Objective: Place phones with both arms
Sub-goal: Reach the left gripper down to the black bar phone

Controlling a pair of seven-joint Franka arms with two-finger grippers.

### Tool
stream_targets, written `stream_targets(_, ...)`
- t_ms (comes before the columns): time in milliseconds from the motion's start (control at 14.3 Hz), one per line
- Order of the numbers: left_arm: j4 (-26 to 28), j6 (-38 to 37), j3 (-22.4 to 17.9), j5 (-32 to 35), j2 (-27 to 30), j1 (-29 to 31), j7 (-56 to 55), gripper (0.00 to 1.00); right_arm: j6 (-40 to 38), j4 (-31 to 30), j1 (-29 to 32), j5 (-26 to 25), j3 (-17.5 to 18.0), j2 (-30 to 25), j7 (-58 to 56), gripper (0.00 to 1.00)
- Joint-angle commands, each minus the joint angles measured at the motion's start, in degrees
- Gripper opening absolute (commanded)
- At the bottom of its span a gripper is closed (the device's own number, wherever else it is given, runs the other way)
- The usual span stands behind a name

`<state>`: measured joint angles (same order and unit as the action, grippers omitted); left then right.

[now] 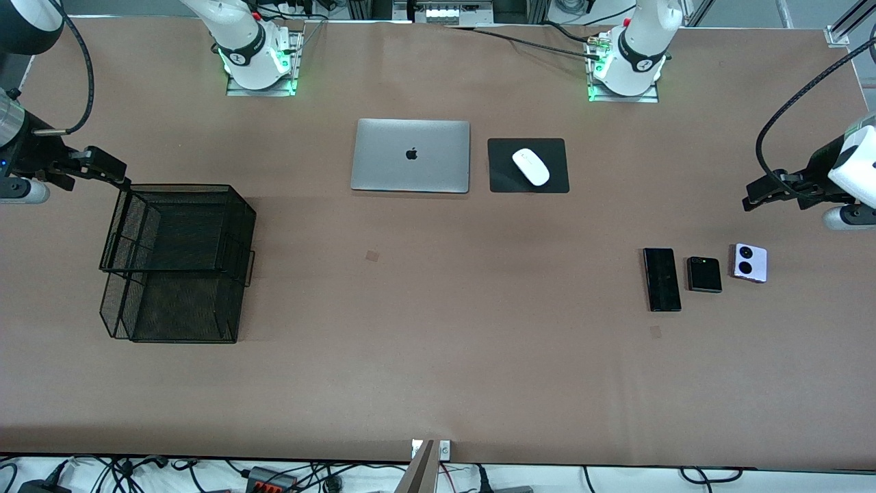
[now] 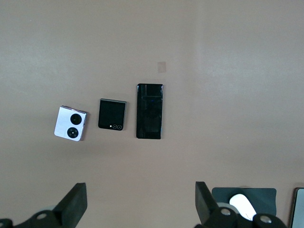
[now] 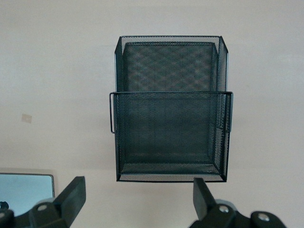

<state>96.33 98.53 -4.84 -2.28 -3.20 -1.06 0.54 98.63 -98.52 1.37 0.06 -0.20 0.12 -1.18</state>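
Note:
Three phones lie in a row on the brown table toward the left arm's end: a long black slab [image 1: 662, 279], a small squarish black one [image 1: 704, 274] and a lilac-white one with two black lenses [image 1: 749, 262]. My left gripper [image 1: 751, 200] hangs open and empty over the table beside the row. The left wrist view shows its fingers wide apart [image 2: 141, 202], with the lilac-white phone [image 2: 71, 123], small black phone [image 2: 112, 114] and black slab [image 2: 150, 111] below. My right gripper [image 1: 122, 179] is open and empty [image 3: 137, 199] over the table beside a mesh basket.
A black two-tier wire mesh basket [image 1: 185, 315] stands empty at the right arm's end, also in the right wrist view [image 3: 171, 142]. A closed silver laptop [image 1: 410, 155] and a white mouse [image 1: 530, 166] on a black pad [image 1: 503, 179] lie near the bases.

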Motion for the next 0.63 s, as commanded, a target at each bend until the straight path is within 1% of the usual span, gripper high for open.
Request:
stream_targets(0, 0.5, -0.4, 0.9, 0.7, 0.9, 0.8, 0.3, 1.0, -0.5, -0.8, 0.9, -0.9, 1.0, -1.3, -0.1, 1.0)
stream_targets(210, 0.6, 0.2, 1.0, 1.0, 0.7, 0.8, 0.6, 1.0, -0.5, -0.8, 0.9, -0.9, 1.0, -1.3, 0.0, 1.0)
stream_targets(420, 0.5, 1.8, 1.1, 0.9, -5.7, 0.1, 1.3, 1.0, -0.5, -0.8, 0.8, -0.9, 1.0, -1.3, 0.3, 1.0)
stream_targets(561, 1.1, 9.7, 1.6, 0.1, -12.7, -1.0, 3.8, 1.0, 0.1, -0.5, 0.8, -0.8, 1.1, -0.8, -0.1, 1.0)
